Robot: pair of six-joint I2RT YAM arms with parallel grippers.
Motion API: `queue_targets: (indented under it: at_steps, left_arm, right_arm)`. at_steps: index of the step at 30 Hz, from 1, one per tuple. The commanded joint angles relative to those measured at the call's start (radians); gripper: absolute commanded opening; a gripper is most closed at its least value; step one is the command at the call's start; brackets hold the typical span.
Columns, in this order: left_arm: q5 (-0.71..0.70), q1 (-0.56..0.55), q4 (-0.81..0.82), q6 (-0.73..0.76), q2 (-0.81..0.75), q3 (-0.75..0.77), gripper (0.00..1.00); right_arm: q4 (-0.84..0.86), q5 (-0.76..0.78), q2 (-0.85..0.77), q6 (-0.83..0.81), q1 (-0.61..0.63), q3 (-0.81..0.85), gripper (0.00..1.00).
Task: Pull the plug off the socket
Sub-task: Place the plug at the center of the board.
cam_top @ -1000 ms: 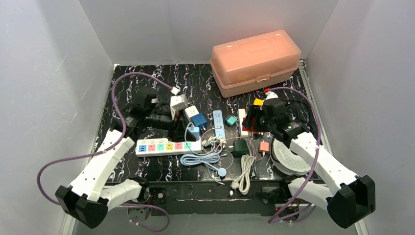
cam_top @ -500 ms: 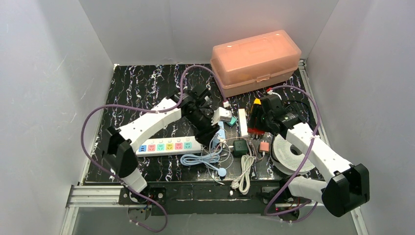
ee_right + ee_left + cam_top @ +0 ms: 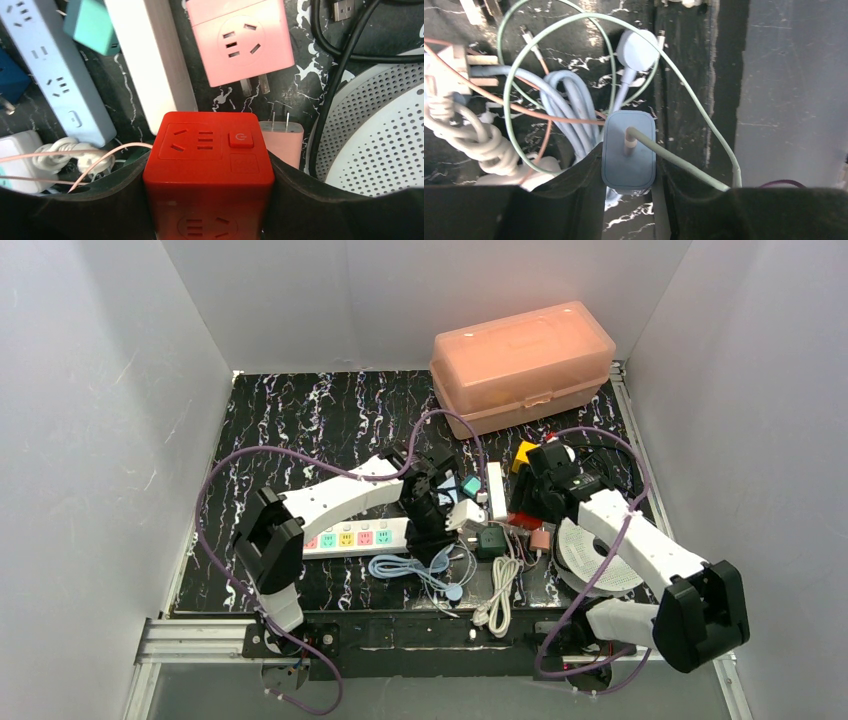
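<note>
My left gripper is shut on a blue-grey plug. A pale green cable runs out of the plug's face. Black tabletop shows under the plug, and I see no socket joined to it. In the top view this gripper sits in the cable clutter at the right end of the white power strip. My right gripper is shut on a red cube socket, and nothing is plugged into the faces that show. From above, the cube is right of the left gripper.
A pink lidded box stands at the back right. Around the red cube lie a pink adapter, a white bar, a pale blue strip and a white perforated disc. Coiled cables and a white cord bundle crowd the near edge.
My left arm swung from the left side across to the middle clutter, then came nearer, and it now holds the blue plug. The right gripper edged nearer with the red cube.
</note>
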Motion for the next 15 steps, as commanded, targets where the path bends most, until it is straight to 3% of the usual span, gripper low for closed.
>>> queue_targets:
  at_steps: [1, 13, 15]
  left_arm:
    - [-0.058, -0.026, 0.006, 0.013, 0.029, -0.034, 0.0]
    - [-0.308, -0.096, 0.28, -0.103, 0.144, -0.012, 0.0]
    - [-0.317, -0.1, 0.301, -0.122, 0.153, -0.014, 0.03]
  right_arm:
    - [0.04, -0.003, 0.053, 0.026, -0.034, 0.022, 0.01]
    - [0.148, -0.106, 0.162, 0.012, -0.112, 0.044, 0.01]
    - [0.162, -0.115, 0.174, 0.013, -0.112, 0.045, 0.07]
